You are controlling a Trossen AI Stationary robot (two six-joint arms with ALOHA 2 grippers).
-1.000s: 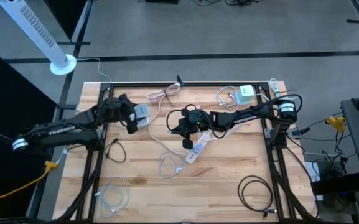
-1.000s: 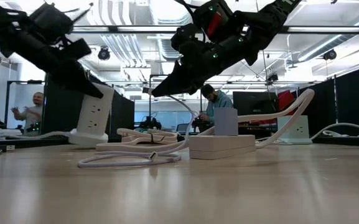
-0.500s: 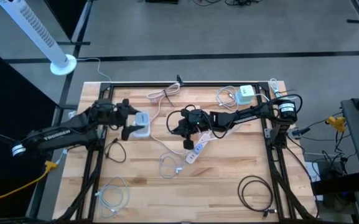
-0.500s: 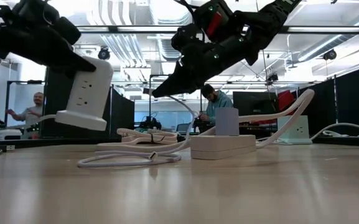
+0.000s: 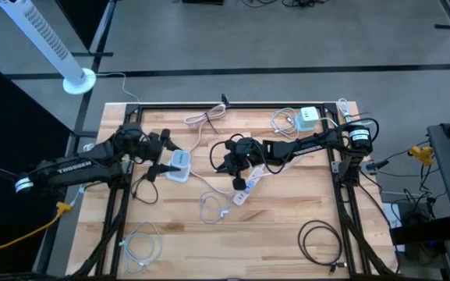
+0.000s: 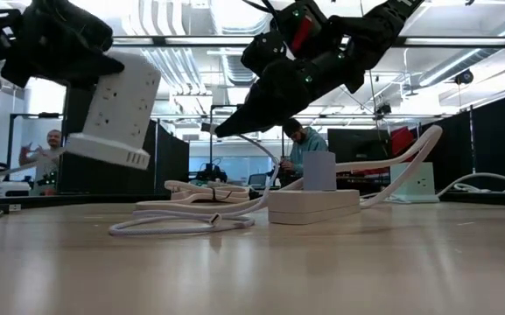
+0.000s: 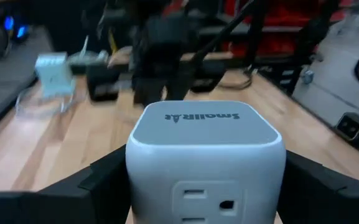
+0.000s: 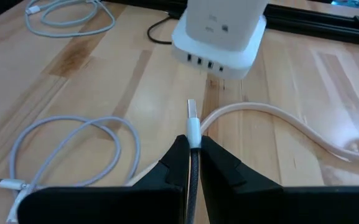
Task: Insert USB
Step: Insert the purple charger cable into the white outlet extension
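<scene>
We're holding the white charger block (image 5: 179, 164) in the left gripper (image 5: 164, 158), fingers clamped on both sides, lifted clear of the table (image 5: 287, 234) per low view, tilted. Left wrist view is showing "smallRt" printed on the block's grey top face (image 7: 205, 123), w/ an AC outlet just under it. Left arm casing is reading "TROSSEN" in high view.

Right gripper (image 5: 235, 162) is pinching the USB cable (image 8: 193, 134) just behind its metal plug, fingers closed tight on it; plug tip is pointing at the block's row of USB ports (image 8: 206, 63), near but apart from them. Right gripper is hovering centre-table, just beside the white power strip (image 5: 245, 187).

Other bits: green-white charger (image 5: 308, 118) at far edge, black coiled cable (image 5: 320, 240) near right corner, white cable coil (image 5: 141, 246) near left corner. A person (image 6: 302, 145) is showing in the room behind.
</scene>
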